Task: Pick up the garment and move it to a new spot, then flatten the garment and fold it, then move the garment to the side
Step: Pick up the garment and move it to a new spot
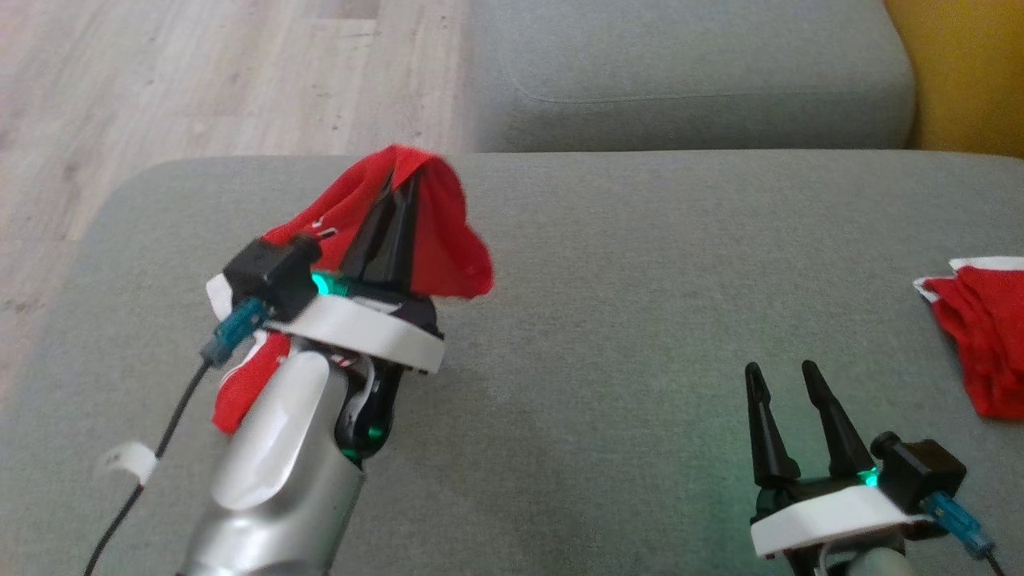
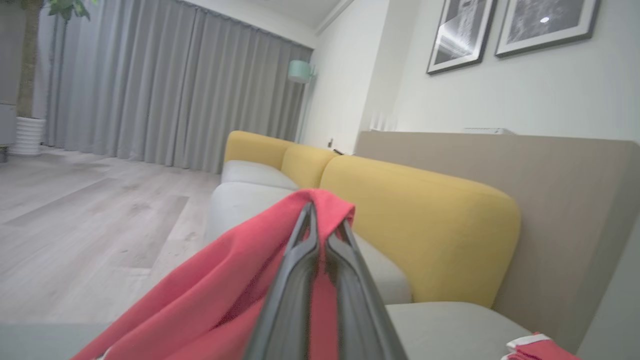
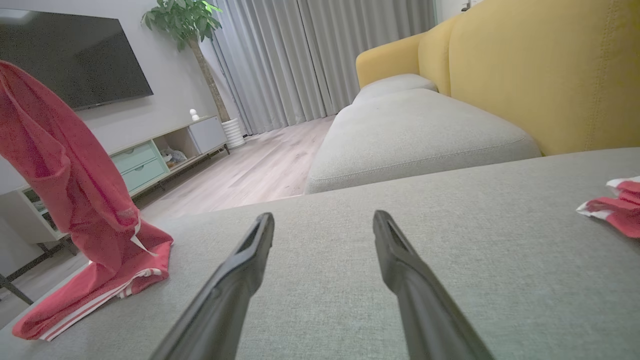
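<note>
Red garment (image 1: 448, 240), sportswear with white side stripes; shorts or trousers, not discernible. It hangs from the left gripper (image 1: 402, 180) over the left part of the grey seat cushion (image 1: 608, 336).

Left gripper: the two dark fingers are pressed together with a fold of the red garment pinched between them at the tips. In the left wrist view the cloth drapes over the fingertips and falls away to the lower left. The arm points up and away from the robot.

Red garment, right wrist view: upper part raised well above the cushion, hanging as a long drape; lower part with the white stripes and a white drawstring lies bunched on the cushion near its left edge. Partly lifted, not clear of the surface.

Right gripper (image 1: 782, 368): fingers spread wide, nothing between them. It sits low over the right part of the seat cushion, well apart from the red garment; contact with the fabric cannot be judged.

Second red cloth (image 1: 984, 336) with white trim lies folded on the cushion at the far right, beyond the right gripper, not touching it.

Yellow backrest (image 1: 968, 72) at the upper right; wooden floor (image 1: 160, 80) to the left.
</note>
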Robot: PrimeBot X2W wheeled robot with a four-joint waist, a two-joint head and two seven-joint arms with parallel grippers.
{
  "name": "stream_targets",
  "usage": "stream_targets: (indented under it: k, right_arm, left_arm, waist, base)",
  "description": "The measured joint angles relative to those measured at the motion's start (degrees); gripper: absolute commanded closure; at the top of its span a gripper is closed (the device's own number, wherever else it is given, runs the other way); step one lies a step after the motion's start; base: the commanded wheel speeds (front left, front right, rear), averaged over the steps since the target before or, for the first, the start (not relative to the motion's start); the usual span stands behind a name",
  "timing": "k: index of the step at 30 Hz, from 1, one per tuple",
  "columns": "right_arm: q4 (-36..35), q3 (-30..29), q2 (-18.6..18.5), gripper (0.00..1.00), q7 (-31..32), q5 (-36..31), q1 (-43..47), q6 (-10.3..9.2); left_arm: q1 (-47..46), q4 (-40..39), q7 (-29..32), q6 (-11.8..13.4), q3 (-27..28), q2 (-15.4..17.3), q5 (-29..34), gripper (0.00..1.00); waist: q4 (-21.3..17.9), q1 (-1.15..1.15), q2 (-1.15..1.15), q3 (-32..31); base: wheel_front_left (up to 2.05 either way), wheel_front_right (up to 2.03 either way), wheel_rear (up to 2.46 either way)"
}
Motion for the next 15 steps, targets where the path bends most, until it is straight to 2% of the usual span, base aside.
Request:
stream_targets:
  k: [7, 15]
  right_arm:
    - [-0.03, 1.63, -0.01, 0.00, 0.01, 1.24, -0.83, 0.00]
    - [-0.20, 3.67, -0.02, 0.00, 0.00, 3.96, -3.87, 0.00]
  left_arm:
    - [-3.80, -9.22, 8.27, 0.01, -1.16, 0.29, -3.93, 1.00]
    - [-9.64, -12.35, 13.54, 0.02, -5.91, -0.29, -4.47, 1.00]
  waist:
    - [-3.56, 0.00, 0.00, 1.40]
    - [-10.47, 0.01, 0.00, 3.14]
  base:
    - [0.00, 0.00, 0.00]
    - [0.00, 0.00, 0.00]
